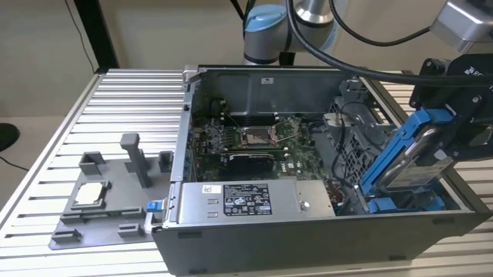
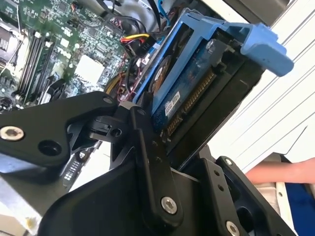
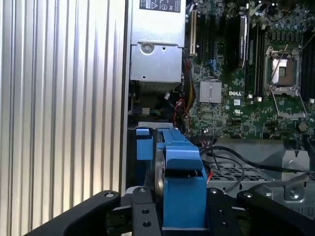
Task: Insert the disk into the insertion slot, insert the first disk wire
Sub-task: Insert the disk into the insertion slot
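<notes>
Now, disk (image 1: 412, 157) in jaws at slot (image 1: 402, 203); second wrist view w/ person's arm (image 2: 276, 173)

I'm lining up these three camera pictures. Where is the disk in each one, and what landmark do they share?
Exterior view: the disk stands tilted at the exterior view's right, over the case's end.
First wrist view: the disk is edge-on, clamped in the gripper.
Second wrist view: the disk's connector side shows between the black fingers.
Shared landmark: the green motherboard.
</notes>
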`<control>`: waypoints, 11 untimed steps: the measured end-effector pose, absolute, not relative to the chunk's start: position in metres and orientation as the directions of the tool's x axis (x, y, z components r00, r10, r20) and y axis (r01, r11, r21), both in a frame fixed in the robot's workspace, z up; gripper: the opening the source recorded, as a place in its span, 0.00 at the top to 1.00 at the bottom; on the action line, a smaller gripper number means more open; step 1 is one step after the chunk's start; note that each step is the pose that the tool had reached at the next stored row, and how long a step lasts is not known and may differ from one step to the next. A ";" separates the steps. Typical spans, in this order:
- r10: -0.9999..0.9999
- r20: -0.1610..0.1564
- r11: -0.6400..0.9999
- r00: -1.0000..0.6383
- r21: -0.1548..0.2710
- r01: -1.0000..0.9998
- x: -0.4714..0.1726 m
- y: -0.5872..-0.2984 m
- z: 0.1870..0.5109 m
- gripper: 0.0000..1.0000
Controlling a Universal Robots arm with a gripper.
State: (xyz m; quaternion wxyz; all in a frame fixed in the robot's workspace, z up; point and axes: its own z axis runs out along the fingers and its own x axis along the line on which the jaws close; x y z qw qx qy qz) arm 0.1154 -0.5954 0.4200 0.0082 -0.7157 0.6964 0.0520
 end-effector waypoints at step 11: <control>-0.994 -0.111 0.012 -0.018 0.061 -0.998 0.116 -0.597 0.418 1.00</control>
